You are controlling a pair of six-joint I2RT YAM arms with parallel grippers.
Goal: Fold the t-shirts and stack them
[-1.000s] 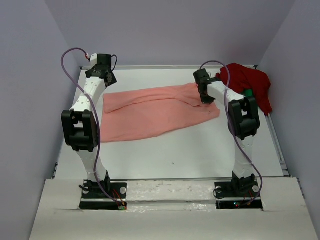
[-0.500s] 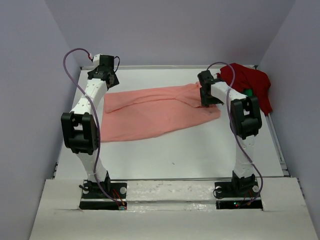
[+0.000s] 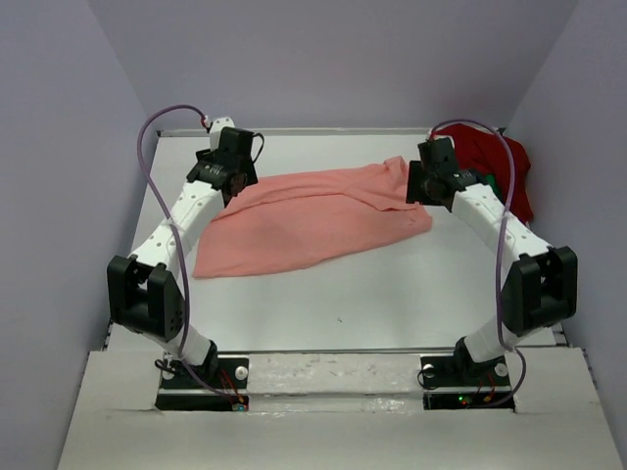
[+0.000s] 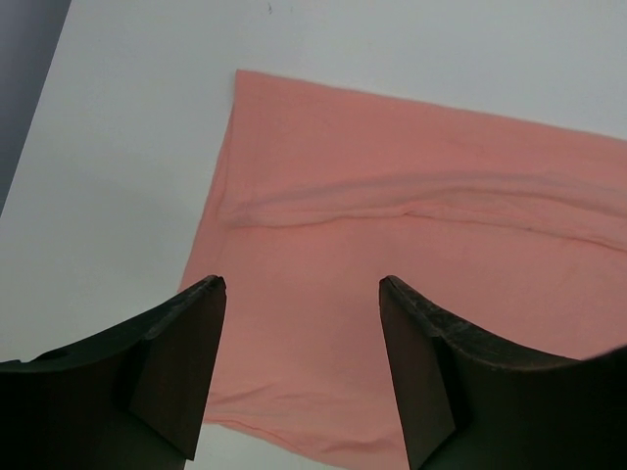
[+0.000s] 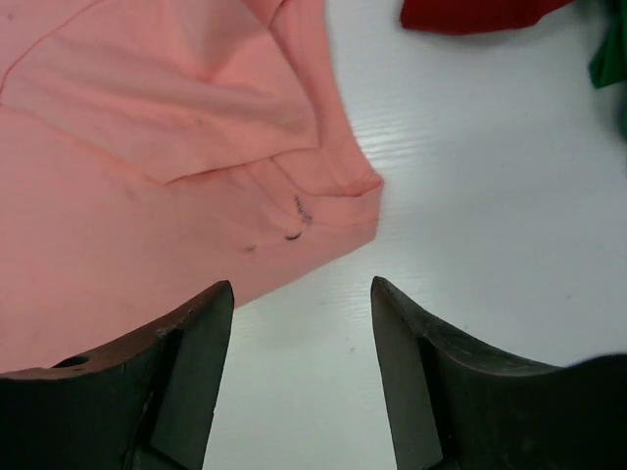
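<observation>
Top view: since a second ago both arms have lifted, the left gripper [image 3: 227, 174] over the salmon-pink t-shirt [image 3: 313, 215]'s left end and the right gripper [image 3: 428, 183] at its right end, the dark red t-shirt [image 3: 509, 162] just beyond. Left wrist: jaws apart, empty, above the pink cloth. Right wrist: jaws spread, empty, over its corner.

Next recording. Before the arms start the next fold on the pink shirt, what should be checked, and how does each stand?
1. Left claw open and empty, over the salmon-pink t-shirt: ok.
2. Right claw open and empty: ok.
3. Pink shirt lying flat: not ok, creased, with one end doubled over.
4. Dark red t-shirt apart from the pink one: ok.
5. Green t-shirt, how it lies: cannot tell, mostly hidden.
</observation>
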